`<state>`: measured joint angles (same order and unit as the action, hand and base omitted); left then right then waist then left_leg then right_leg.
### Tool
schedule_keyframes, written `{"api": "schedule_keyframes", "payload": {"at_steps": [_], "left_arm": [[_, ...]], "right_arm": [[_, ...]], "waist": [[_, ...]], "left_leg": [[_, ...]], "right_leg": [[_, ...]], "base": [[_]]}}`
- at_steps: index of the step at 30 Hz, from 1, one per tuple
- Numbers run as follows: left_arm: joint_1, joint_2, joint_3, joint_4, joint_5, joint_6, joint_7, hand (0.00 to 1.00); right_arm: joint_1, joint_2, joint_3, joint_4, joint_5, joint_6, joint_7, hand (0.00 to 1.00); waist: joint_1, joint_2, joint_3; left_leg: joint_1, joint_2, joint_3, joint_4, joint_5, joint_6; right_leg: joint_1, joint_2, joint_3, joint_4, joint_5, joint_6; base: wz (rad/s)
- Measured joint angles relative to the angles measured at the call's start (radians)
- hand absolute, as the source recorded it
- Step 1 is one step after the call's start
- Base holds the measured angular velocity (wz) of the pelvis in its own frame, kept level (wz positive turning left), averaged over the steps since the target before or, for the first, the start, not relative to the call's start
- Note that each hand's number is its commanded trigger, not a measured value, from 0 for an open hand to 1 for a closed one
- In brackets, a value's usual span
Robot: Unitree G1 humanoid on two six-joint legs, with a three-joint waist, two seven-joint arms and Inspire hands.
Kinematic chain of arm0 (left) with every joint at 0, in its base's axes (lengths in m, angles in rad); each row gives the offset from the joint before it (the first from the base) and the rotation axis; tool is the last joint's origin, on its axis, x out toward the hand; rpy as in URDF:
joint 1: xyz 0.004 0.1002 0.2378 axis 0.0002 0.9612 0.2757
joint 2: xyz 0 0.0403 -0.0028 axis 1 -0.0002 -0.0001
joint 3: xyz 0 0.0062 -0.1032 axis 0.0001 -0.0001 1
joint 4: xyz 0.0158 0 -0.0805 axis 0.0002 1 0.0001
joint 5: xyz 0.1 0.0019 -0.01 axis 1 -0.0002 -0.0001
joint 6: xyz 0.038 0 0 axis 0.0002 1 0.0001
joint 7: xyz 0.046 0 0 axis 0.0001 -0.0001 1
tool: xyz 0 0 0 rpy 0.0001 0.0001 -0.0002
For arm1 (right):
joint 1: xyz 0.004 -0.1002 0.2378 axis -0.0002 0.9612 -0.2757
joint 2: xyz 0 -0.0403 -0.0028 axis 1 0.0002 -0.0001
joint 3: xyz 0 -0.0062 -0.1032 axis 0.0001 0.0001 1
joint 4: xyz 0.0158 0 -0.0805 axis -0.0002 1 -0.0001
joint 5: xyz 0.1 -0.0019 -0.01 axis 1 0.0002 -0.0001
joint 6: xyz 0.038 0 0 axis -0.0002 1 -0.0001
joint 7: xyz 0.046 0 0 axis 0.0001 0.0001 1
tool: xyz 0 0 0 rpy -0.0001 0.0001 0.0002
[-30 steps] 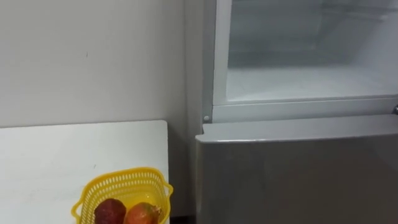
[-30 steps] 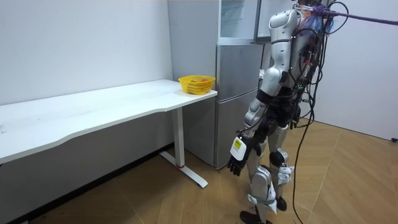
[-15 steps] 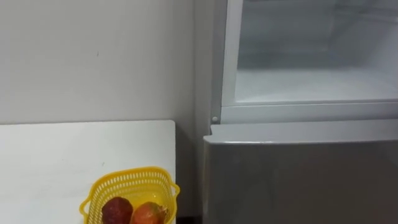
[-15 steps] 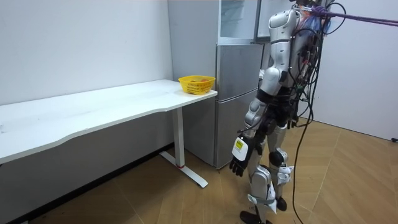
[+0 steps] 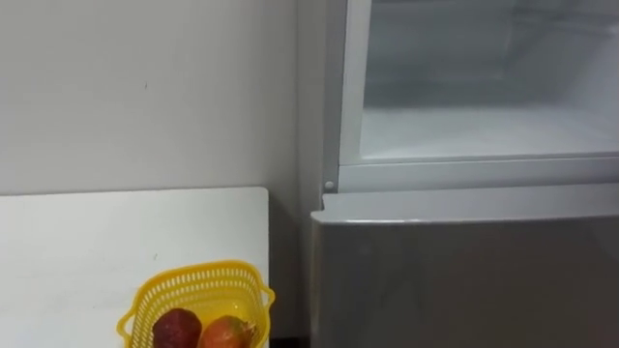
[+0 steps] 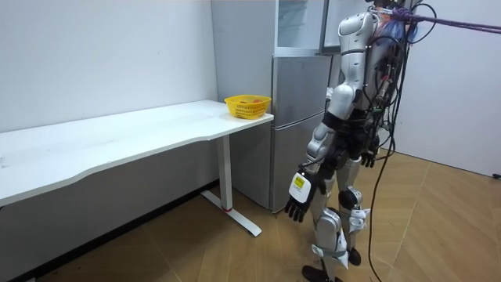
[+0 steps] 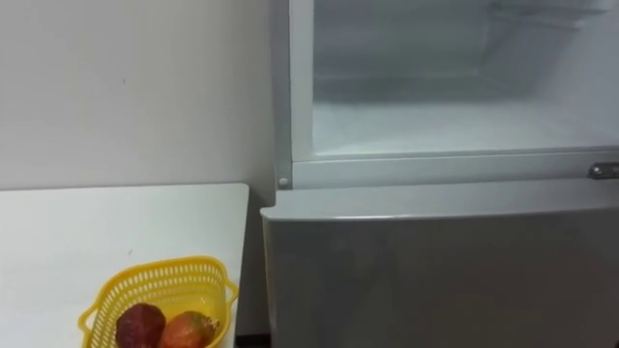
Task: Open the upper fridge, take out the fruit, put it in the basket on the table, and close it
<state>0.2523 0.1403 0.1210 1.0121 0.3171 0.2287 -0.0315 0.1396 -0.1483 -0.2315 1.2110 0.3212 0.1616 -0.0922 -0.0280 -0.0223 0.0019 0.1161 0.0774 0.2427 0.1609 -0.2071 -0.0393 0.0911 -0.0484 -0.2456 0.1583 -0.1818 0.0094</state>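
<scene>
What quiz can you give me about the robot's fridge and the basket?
1. True or false: the yellow basket sits on the white table.
2. Pick one: the upper fridge compartment is A open, B shut, C taped over.
3. How many fruits show in the basket?

Key: 1 true; 2 A; 3 two.
</scene>
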Motion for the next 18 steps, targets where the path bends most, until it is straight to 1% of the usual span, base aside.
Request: {"api": "schedule_keyframes", "payload": {"at_steps": [1, 2, 3, 4, 6, 7, 8, 9, 10, 11, 12, 15, 16, 18], "left_arm": [[0.004, -0.001, 0.021, -0.005, 0.000, -0.002, 0.000, 0.00], [0.008, -0.003, 0.064, -0.015, -0.002, -0.005, 0.000, 0.00], [0.008, -0.002, 0.095, -0.018, -0.009, -0.009, 0.003, 0.00], [0.008, -0.002, 0.107, -0.019, -0.009, -0.013, 0.004, 0.00], [0.011, -0.004, 0.141, -0.021, -0.009, -0.034, 0.008, 0.00], [0.008, -0.006, 0.153, -0.022, -0.008, -0.039, 0.008, 0.00], [0.002, -0.010, 0.175, -0.026, -0.009, -0.049, 0.014, 0.00], [0.004, -0.012, 0.186, -0.036, -0.009, -0.059, 0.021, 0.00], [0.004, -0.012, 0.193, -0.036, -0.009, -0.064, 0.021, 0.00], [0.004, -0.010, 0.196, -0.037, -0.009, -0.067, 0.021, 0.00], [0.008, -0.010, 0.200, -0.039, -0.009, -0.067, 0.021, 0.00], [0.025, -0.009, 0.200, -0.048, -0.009, -0.066, 0.019, 0.00], [0.026, -0.009, 0.200, -0.049, -0.010, -0.067, 0.020, 0.00], [0.027, -0.008, 0.200, -0.049, -0.011, -0.069, 0.022, 0.00]], "right_arm": [[0.001, 0.000, -0.037, 0.000, 0.075, 0.000, -0.001, 0.00], [0.004, -0.001, -0.106, 0.001, 0.236, -0.002, -0.006, 0.00], [0.004, -0.003, -0.154, -0.005, 0.392, -0.009, -0.020, 0.00], [0.004, -0.003, -0.174, -0.008, 0.464, -0.013, -0.026, 0.00], [-0.002, -0.003, -0.246, -0.018, 0.709, -0.032, -0.026, 0.00], [-0.004, -0.003, -0.269, -0.019, 0.764, -0.033, -0.026, 0.00], [-0.007, -0.003, -0.307, -0.021, 0.868, -0.040, -0.027, 0.00], [-0.005, -0.004, -0.334, -0.033, 0.949, -0.047, -0.028, 0.00], [-0.005, -0.004, -0.347, -0.042, 0.980, -0.053, -0.029, 0.00], [-0.007, -0.006, -0.368, -0.062, 1.029, -0.065, -0.028, 0.00], [-0.014, -0.008, -0.394, -0.083, 1.058, -0.072, -0.029, 0.00], [-0.047, -0.015, -0.436, -0.140, 1.091, -0.090, -0.030, 0.00], [-0.052, -0.017, -0.441, -0.154, 1.096, -0.095, -0.030, 0.00], [-0.079, -0.025, -0.458, -0.208, 1.121, -0.117, -0.043, 0.00]], "waist": [[-0.006, -0.001, 0.0001], [-0.017, -0.001, 0.0007], [-0.027, -0.002, 0.0016], [-0.033, -0.002, 0.0016], [-0.054, -0.005, 0.0000], [-0.058, -0.006, -0.0005], [-0.062, -0.010, -0.0023], [-0.060, -0.009, -0.0013], [-0.060, -0.010, -0.0017], [-0.063, -0.014, -0.0044], [-0.070, -0.015, -0.0051], [-0.089, -0.015, -0.0060], [-0.090, -0.015, -0.0060], [-0.108, -0.015, -0.0059]], "left_leg": [[0.000, 0.000, -0.001, 0.000, 0.000, 0.000], [-0.002, -0.001, -0.002, 0.000, 0.000, 0.000], [-0.004, -0.001, -0.001, 0.000, 0.000, 0.000], [-0.005, -0.001, -0.001, 0.001, 0.000, 0.000], [-0.009, -0.001, 0.001, 0.004, 0.000, 0.000], [-0.008, -0.002, 0.001, 0.004, 0.000, 0.000], [-0.008, -0.002, 0.003, 0.004, 0.000, 0.000], [-0.006, -0.002, 0.006, 0.003, 0.000, 0.000], [-0.005, -0.002, 0.007, 0.003, 0.000, 0.000], [-0.002, -0.002, 0.008, 0.003, 0.000, 0.000], [-0.002, -0.003, 0.012, 0.004, 0.000, 0.000], [-0.004, -0.003, 0.019, 0.004, 0.000, 0.000], [-0.005, -0.003, 0.020, 0.004, 0.000, 0.000], [-0.007, -0.003, 0.020, 0.004, 0.000, 0.000]], "right_leg": [[0.000, 0.000, 0.000, 0.000, 0.000, 0.000], [0.000, 0.000, -0.002, 0.000, 0.000, 0.000], [-0.001, 0.000, -0.003, -0.001, 0.000, 0.000], [-0.002, 0.000, -0.002, 0.000, 0.000, 0.000], [-0.003, -0.001, -0.003, 0.000, 0.000, 0.000], [-0.003, -0.002, -0.004, 0.000, 0.000, 0.001], [-0.003, -0.002, -0.003, 0.000, -0.001, 0.001], [-0.004, -0.002, -0.001, 0.000, -0.001, 0.001], [-0.005, -0.002, 0.001, 0.000, -0.001, 0.001], [-0.007, -0.001, 0.005, 0.000, -0.001, 0.001], [-0.010, -0.001, 0.009, 0.000, -0.001, 0.001], [-0.016, 0.000, 0.017, 0.003, 0.000, 0.001], [-0.019, 0.001, 0.017, 0.006, 0.000, 0.001], [-0.022, 0.002, 0.016, 0.012, -0.001, 0.001]], "base": [[0.00], [0.00], [0.00], [0.00], [0.00], [0.00], [0.00], [-0.05], [-0.09], [-0.09], [-0.09], [-0.09], [-0.05], [0.00]]}}
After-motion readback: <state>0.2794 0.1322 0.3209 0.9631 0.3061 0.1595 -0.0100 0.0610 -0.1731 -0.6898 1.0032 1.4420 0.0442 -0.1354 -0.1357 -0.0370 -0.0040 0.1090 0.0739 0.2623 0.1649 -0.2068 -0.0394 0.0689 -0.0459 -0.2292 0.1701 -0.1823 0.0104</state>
